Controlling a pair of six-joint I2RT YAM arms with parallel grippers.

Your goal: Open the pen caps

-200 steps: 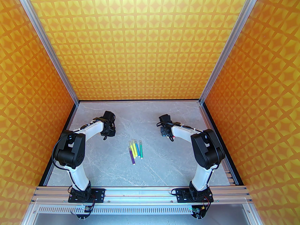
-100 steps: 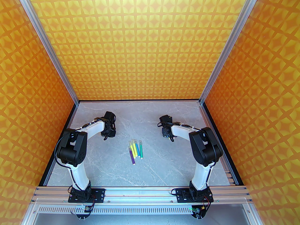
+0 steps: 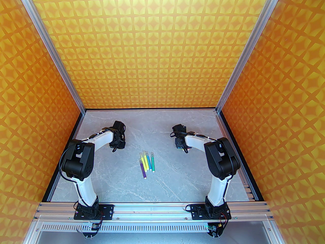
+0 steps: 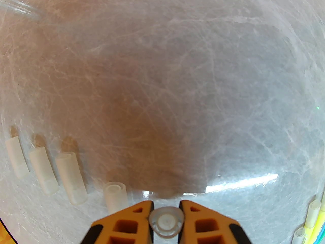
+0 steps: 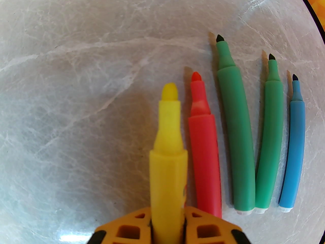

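While the left jaws pinch a clear pen cap (image 4: pixel 166 222) end-on, four loose caps (image 4: pixel 69 178) lie on the tabletop (image 4: pixel 177 85) just left of them; the right jaws clamp an uncapped yellow pen (image 5: pixel 167 146), four more bare pens (image 5: pixel 236 136) lying just right

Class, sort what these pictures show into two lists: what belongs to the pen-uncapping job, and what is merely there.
Job: yellow pen in right end effector; cap in left end effector; removed caps; uncapped pens; capped pens.
Merely there: table; patterned walls; aluminium rail.
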